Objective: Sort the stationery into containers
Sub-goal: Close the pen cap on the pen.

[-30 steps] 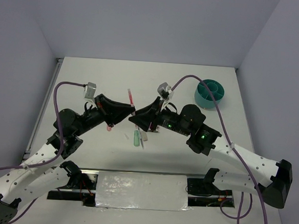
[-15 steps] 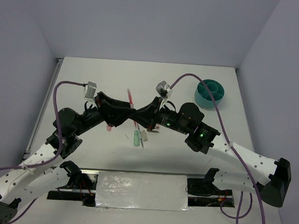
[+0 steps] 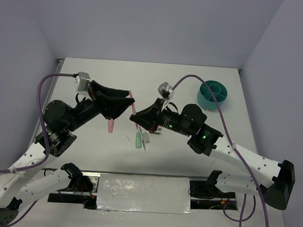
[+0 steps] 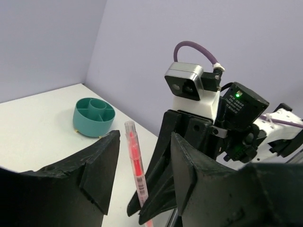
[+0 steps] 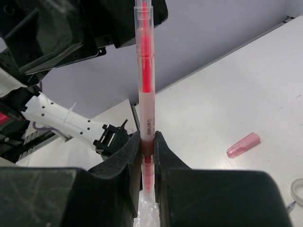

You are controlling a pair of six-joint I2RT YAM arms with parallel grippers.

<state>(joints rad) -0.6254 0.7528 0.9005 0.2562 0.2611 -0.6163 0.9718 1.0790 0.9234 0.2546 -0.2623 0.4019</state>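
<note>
My right gripper [image 3: 135, 120] is shut on the lower end of the thin pink pen [image 3: 133, 106] and holds it upright above the table; the grip shows in the right wrist view [image 5: 147, 142]. My left gripper [image 3: 125, 104] is open, and its fingers stand on either side of the pen [image 4: 134, 163] without touching it. The short pink stub [image 3: 109, 125] and the mint-green stub [image 3: 138, 139] lie on the table below the grippers. The teal organiser [image 3: 212, 94] stands at the far right and also shows in the left wrist view [image 4: 93, 116].
A small grey block [image 3: 146, 137] lies beside the mint-green stub. The pink stub [image 5: 243, 144] and an edge of the white tape ring [image 5: 298, 189] show in the right wrist view. White walls close the table on three sides.
My left arm has lifted, and its jaws now stand wide open. My right gripper has kept the pen and barely moved.
</note>
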